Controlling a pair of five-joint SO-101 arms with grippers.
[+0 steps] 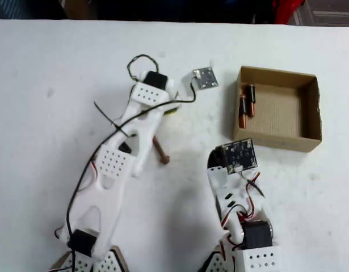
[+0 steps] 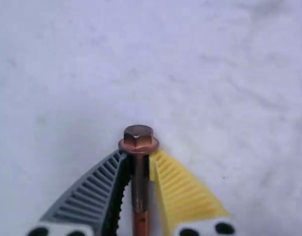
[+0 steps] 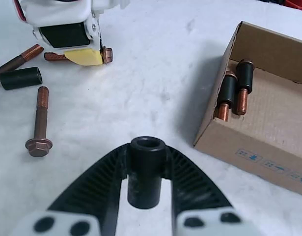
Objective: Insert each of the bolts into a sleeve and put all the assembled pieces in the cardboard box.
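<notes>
Lengthwise, the bolt (image 2: 139, 187) sits clamped within the left hand (image 2: 137, 156), head outward.

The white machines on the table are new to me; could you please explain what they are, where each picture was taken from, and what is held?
They are two small robot arms, seen from above in the high view; the other pictures come from cameras on their wrists. The left gripper is shut on a copper bolt; the right gripper is shut on a black sleeve. On the table lie loose bolts, a spare sleeve and a cardboard box holding two assembled pieces.
</notes>
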